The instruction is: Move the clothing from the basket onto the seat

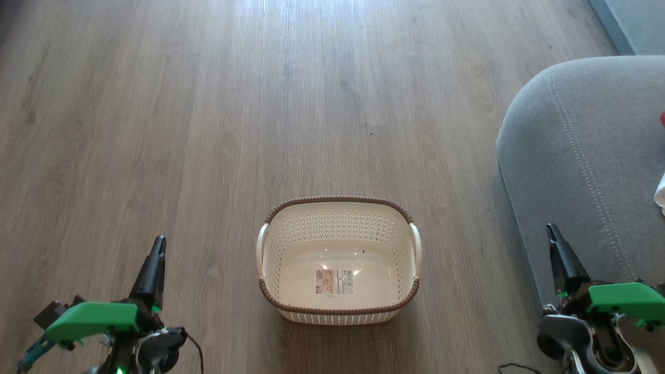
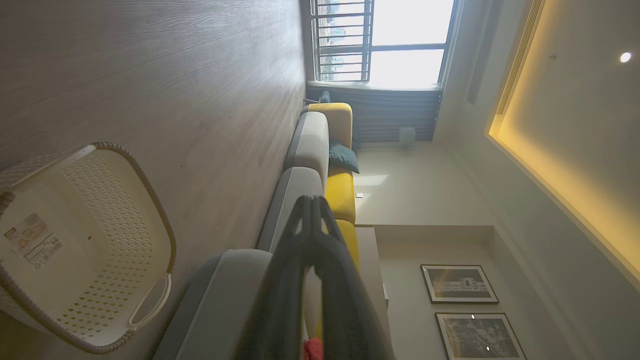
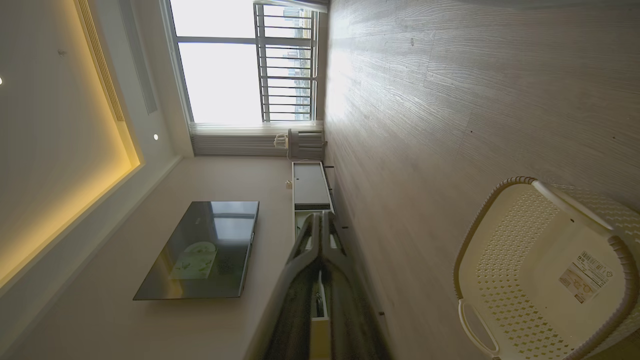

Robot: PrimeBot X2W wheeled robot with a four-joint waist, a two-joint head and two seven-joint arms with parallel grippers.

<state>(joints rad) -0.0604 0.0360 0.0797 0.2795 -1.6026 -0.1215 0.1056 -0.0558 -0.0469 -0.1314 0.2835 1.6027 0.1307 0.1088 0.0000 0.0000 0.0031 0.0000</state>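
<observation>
Clothing (image 1: pixel 663 119): red scrap + white bit at head view's right edge, on seat (image 1: pixel 582 156), well apart from basket (image 1: pixel 337 199), empty bar its label (image 1: pixel 334 282). Left gripper (image 1: pixel 160 243) & right gripper (image 1: pixel 552 231) both closed tight, nothing held. Prob. done: check basket, hold arms clear.

Open floor (image 1: pixel 208 104) around basket (image 1: pixel 337 199); seat (image 1: pixel 571 156) blocks right.

The cream perforated basket (image 1: pixel 337 228), brown-rimmed, stands upright on the floor (image 1: pixel 208 130), its bare bottom showing a label sticker (image 1: pixel 334 282). It is near the rounded corner of the grey seat (image 1: pixel 571 156). Red and white slivers, probably the clothing (image 1: pixel 663 119), lie further in on the seat.
</observation>
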